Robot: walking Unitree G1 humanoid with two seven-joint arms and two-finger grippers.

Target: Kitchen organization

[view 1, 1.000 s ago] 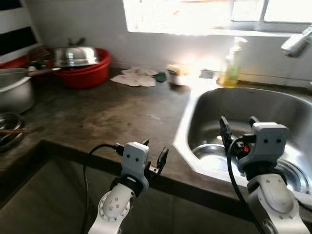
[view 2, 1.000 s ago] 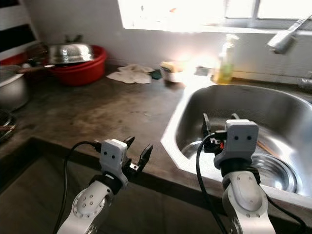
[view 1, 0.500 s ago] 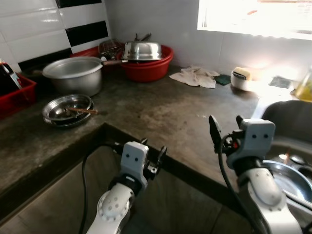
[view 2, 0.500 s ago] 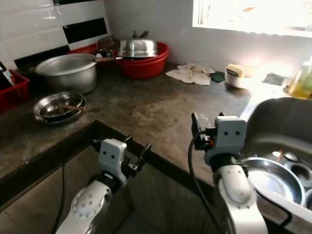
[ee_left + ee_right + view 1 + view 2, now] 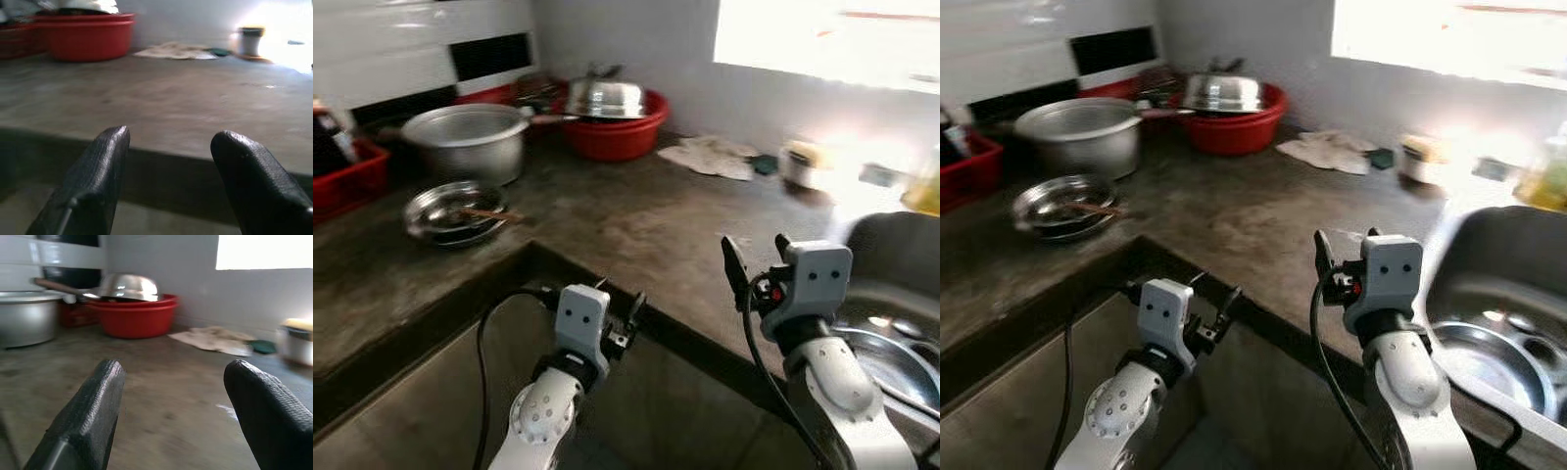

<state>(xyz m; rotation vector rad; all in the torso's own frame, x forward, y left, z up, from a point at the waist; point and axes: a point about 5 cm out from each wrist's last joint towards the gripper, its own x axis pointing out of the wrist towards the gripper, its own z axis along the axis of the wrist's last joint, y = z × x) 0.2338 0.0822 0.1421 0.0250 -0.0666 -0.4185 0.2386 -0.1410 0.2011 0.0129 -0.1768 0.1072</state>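
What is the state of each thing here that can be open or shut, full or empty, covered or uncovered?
Left claw: open, holding nothing, in front of the counter edge.
Right claw: open, holding nothing, above the counter.
Red basin: a steel bowl lies upside down over it.
Large steel pot: uncovered; its inside is hidden.
Shallow steel dish: holds a thin brown stick.
Cloth: crumpled, lying flat.
Sink: holds steel dishes.

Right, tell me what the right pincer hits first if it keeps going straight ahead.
Nothing close: the right pincer, open, points over bare counter. Farthest along that line stands the red basin by the wall, though depth is hard to judge.
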